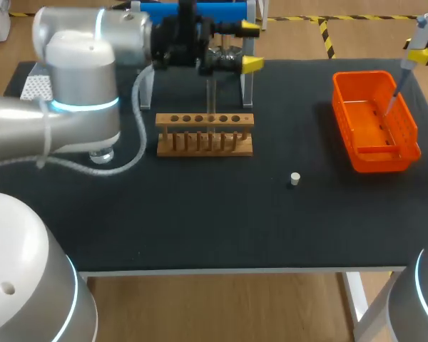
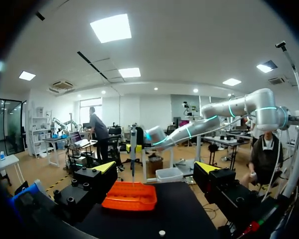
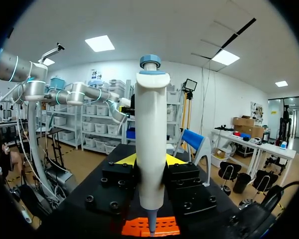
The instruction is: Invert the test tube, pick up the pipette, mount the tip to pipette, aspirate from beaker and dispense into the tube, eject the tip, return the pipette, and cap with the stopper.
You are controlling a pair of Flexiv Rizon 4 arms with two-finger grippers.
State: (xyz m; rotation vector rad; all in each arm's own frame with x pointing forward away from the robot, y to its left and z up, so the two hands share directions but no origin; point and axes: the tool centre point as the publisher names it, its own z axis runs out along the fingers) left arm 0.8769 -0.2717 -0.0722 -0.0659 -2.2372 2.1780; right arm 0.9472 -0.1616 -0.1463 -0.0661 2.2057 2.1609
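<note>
The pipette is clasped by the right gripper over the orange tray at far right, the left gripper is spread wide, and capping is judged undone, the stopper lying loose near the middle.

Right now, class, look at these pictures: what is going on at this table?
The right gripper is shut on the pipette and holds it upright, with its lower end over the orange bin. The left gripper hangs open and empty beyond the wooden tube rack. The small stopper lies loose on the black table, so the capping is not yet done.
</note>
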